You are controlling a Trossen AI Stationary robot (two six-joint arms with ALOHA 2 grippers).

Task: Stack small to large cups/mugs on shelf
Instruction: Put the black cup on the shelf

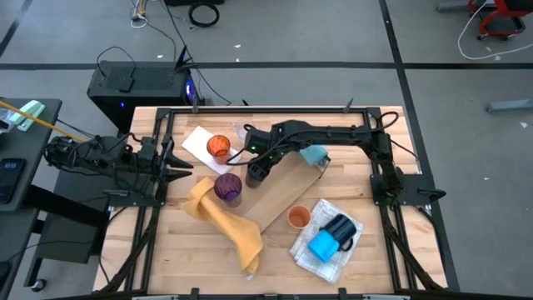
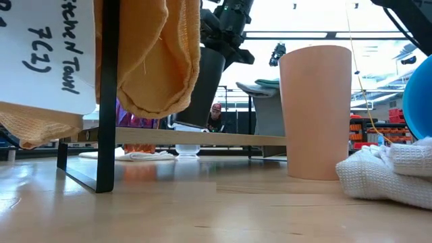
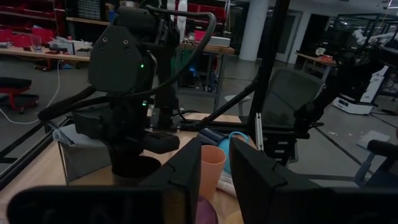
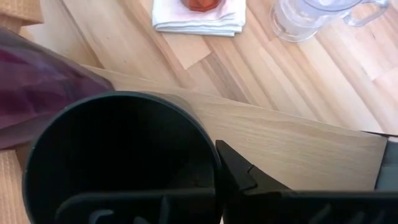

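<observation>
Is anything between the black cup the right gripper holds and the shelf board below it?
Nothing visible. The right gripper holds the black plastic cup by its rim over the bare light wooden shelf board. The translucent purple cup stands beside it, not under it.

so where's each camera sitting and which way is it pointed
High view: above the table, looking straight down; both arms show, right gripper holding the black cup.
Low view: table-top height, looking level past the peach cup; an arm shows at top.
Left wrist: looks past its own fingers toward the right arm.
Right wrist: looks down into the black cup; one finger shows.
Shared: the black cup, high and right wrist.
</observation>
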